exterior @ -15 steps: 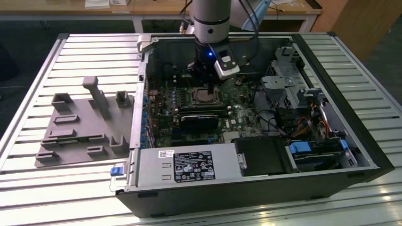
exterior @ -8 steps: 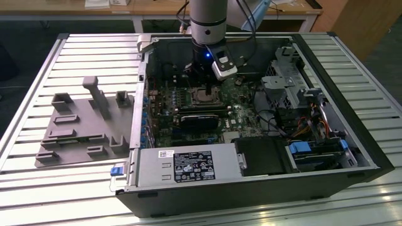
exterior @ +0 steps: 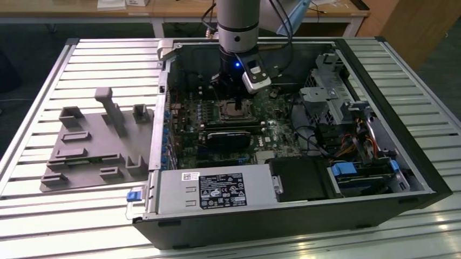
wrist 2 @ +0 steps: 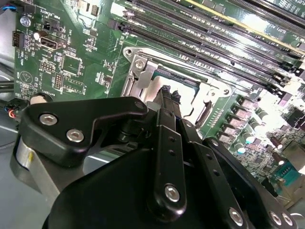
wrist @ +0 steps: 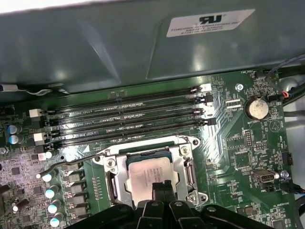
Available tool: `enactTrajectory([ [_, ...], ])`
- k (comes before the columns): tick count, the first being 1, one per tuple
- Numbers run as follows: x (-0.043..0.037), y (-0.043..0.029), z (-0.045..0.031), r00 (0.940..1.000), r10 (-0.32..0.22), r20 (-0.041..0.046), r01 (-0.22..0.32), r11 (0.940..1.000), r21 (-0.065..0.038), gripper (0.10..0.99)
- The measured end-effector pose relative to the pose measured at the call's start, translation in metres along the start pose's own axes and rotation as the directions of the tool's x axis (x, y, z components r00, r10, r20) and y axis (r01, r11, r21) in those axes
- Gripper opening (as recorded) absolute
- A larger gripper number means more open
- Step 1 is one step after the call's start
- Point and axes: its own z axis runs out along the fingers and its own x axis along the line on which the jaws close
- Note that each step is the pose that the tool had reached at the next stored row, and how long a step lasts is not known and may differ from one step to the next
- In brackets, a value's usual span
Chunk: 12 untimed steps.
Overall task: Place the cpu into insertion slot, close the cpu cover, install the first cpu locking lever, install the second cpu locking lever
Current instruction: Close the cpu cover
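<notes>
fingers (wrist: 157,192) pinched shut on nothing, tips at the rim of the cpu cover (wrist: 188,172). cpu (wrist: 147,171) sits under it, mid motherboard (wrist: 238,143). we judge cover closed, levers unlatched; next calls for catching the thin lever wire (wrist: 66,163).

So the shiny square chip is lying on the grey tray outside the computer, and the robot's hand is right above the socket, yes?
Not quite. The cpu is not on the grey tray; the first wrist view shows it sitting in the insertion slot. The gripper is right above that slot, as you said.
</notes>
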Motion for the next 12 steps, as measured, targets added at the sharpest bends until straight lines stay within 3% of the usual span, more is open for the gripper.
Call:
enactTrajectory([
  [5,-0.0001,0.0000,0.0001,1.0000,-0.001,-0.0014,0.001,1.0000,0.000,0.102],
  [8,-0.0001,0.0000,0.0002,0.9999,-0.001,-0.0147,0.001,1.0000,0.003,0.102],
  [12,-0.0001,0.0000,0.0002,0.9999,-0.001,-0.0166,0.001,1.0000,0.003,0.102],
])
